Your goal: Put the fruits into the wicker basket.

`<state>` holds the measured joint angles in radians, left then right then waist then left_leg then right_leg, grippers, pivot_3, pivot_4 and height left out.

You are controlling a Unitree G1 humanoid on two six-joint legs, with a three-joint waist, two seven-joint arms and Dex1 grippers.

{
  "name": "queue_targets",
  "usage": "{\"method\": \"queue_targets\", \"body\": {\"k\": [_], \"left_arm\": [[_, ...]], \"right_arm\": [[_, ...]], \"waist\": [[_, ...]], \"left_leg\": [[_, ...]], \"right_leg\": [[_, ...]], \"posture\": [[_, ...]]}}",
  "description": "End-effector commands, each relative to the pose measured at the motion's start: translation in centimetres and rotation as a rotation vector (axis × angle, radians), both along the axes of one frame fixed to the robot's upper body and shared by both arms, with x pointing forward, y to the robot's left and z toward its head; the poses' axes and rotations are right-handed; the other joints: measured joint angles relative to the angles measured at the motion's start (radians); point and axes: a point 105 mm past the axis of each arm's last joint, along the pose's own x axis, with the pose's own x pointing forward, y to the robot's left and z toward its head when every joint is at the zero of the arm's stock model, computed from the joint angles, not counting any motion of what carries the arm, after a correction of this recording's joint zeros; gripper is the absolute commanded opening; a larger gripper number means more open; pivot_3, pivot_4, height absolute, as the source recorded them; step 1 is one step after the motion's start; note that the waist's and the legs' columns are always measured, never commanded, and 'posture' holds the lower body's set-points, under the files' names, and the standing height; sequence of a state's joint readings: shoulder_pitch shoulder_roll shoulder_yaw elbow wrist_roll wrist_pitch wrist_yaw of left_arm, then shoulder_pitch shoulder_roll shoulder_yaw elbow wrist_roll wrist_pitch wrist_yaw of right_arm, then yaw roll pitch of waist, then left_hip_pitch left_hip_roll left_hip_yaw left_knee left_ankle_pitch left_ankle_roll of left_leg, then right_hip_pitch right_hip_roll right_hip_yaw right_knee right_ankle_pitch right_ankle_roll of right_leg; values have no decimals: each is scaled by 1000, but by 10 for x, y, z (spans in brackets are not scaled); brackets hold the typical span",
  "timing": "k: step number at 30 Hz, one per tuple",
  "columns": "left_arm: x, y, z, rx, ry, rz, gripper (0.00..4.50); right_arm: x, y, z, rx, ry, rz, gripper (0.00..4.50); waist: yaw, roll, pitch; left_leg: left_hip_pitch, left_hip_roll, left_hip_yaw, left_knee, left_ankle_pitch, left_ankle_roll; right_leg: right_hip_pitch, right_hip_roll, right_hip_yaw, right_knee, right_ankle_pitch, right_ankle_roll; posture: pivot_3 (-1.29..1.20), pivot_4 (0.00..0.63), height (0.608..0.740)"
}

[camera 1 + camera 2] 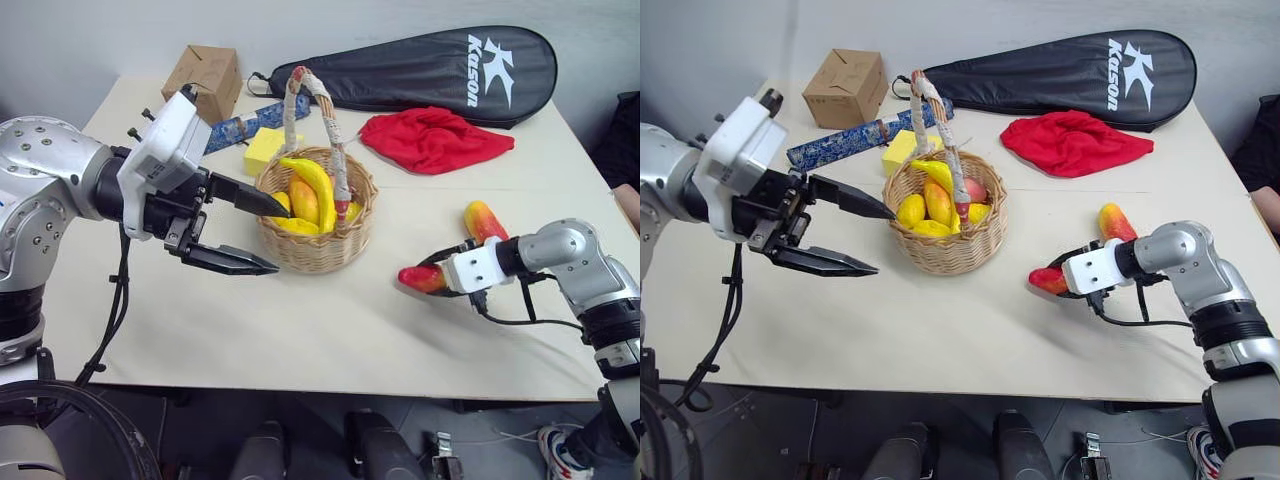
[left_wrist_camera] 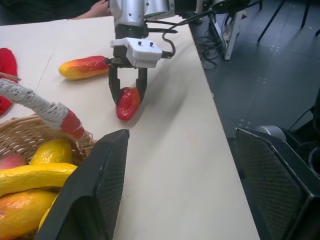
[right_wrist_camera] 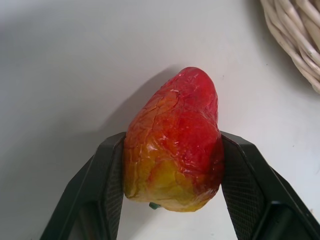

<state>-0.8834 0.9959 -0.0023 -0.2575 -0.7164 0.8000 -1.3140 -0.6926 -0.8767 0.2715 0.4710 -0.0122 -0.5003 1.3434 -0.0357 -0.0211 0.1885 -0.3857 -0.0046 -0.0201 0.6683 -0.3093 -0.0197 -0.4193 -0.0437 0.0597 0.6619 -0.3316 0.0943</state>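
Head stereo pair overlooking table (image 1: 330, 340), wrist cameras close along end effectors

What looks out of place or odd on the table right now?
Nothing is spilled or damaged. Two mango-like fruits remain outside the wicker basket: one sits between the right gripper fingers on the table, the other lies just behind it. The basket stands upright and already holds the banana and other fruit.

"Kason" on black racket cover (image 1: 420, 66)

My tabletop (image 1: 300, 340) carries the wicker basket (image 1: 318, 250), two mangoes (image 1: 483, 220) (image 1: 422, 279), red cloth (image 1: 433, 139), racket bag (image 1: 430, 70), cardboard box (image 1: 205, 80), sponge (image 1: 265, 148).
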Motion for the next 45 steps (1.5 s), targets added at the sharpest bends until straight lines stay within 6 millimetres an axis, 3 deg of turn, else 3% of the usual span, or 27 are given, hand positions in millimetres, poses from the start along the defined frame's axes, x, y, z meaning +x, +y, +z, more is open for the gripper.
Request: {"method": "queue_targets", "body": {"k": [1,4,8,12,14,18,22,25,27,29,32,35,38,40,42,45], "left_arm": [[3,8,8,-38,-11,57,3886],[5,10,12,-63,-19,78,4500],[6,14,17,-77,-55,112,4500],[7,19,19,-86,-67,132,4500],[7,20,22,-91,-79,141,4500],[9,22,29,-113,-110,164,4500],[9,21,29,-112,-122,171,4500],[7,20,29,-115,-127,177,4500],[7,20,29,-117,-128,183,4500],[6,21,29,-119,-127,191,4500],[5,22,27,-118,-123,201,4500],[4,22,25,-125,-118,206,4500],[5,20,24,-134,-110,199,4500],[5,18,23,-138,-107,193,4500],[7,15,23,-142,-110,187,4500],[8,13,23,-147,-114,179,4500]], "right_arm": [[-6,-6,23,90,1,-39,2245],[-11,-2,46,239,50,-88,2245],[-2,14,96,454,45,-147,2245],[18,33,121,502,-15,-175,2245],[27,48,128,501,-42,-155,2245],[42,96,140,520,-64,-73,2245],[59,114,140,528,-82,-100,2245],[68,118,135,517,-88,-121,3260],[68,112,139,525,-95,-121,3867],[63,101,148,555,-81,-119,3867],[52,69,169,643,-42,-173,3867],[50,29,174,699,-29,-337,3867],[53,-15,158,737,11,-586,3867],[55,-32,147,743,24,-703,3867],[59,-59,125,720,17,-871,4229],[60,-77,106,713,24,-1007,4463]], "waist": [[2,0,0],[1,0,0],[-1,0,0],[-3,0,0],[-4,0,0],[-8,0,0],[-14,0,0],[-17,0,0],[-17,0,0],[-20,0,0],[-18,0,0],[-14,0,0],[-8,0,0],[-8,0,0],[-14,0,0],[-19,0,0]], "left_leg": [[0,0,0,0,0,0],[0,0,0,0,0,0],[0,0,0,1,0,0],[0,0,-1,0,0,0],[0,0,-1,0,0,0],[-4,0,1,0,1,-1],[-6,0,2,0,1,-2],[-7,-1,2,1,1,-2],[-7,-1,2,1,1,-2],[-7,0,2,1,1,-2],[-7,0,2,0,1,-2],[-8,0,1,0,1,-2],[-7,0,0,1,1,-1],[-6,0,1,1,-1,1],[-5,-1,4,1,-1,3],[-4,0,5,0,-1,3]], "right_leg": [[0,0,0,0,0,0],[0,0,0,1,0,0],[0,0,0,1,0,0],[-1,0,0,1,0,0],[-1,0,0,1,0,0],[-6,0,0,3,0,0],[-10,0,0,10,0,0],[-9,-2,0,10,0,0],[-9,-2,0,10,0,0],[-10,-1,0,10,0,0],[-10,-1,0,10,0,0],[-10,-2,0,9,0,0],[-9,-2,0,8,0,0],[-8,-2,0,8,0,0],[-9,-1,1,9,0,0],[-10,0,1,11,0,0]], "posture": [[0,150,740],[0,150,740],[0,150,740],[0,150,740],[0,150,740],[0,150,740],[0,150,740],[0,150,740],[0,150,740],[0,150,740],[0,150,740],[0,150,740],[0,150,740],[0,150,740],[0,150,740],[0,150,740]]}}
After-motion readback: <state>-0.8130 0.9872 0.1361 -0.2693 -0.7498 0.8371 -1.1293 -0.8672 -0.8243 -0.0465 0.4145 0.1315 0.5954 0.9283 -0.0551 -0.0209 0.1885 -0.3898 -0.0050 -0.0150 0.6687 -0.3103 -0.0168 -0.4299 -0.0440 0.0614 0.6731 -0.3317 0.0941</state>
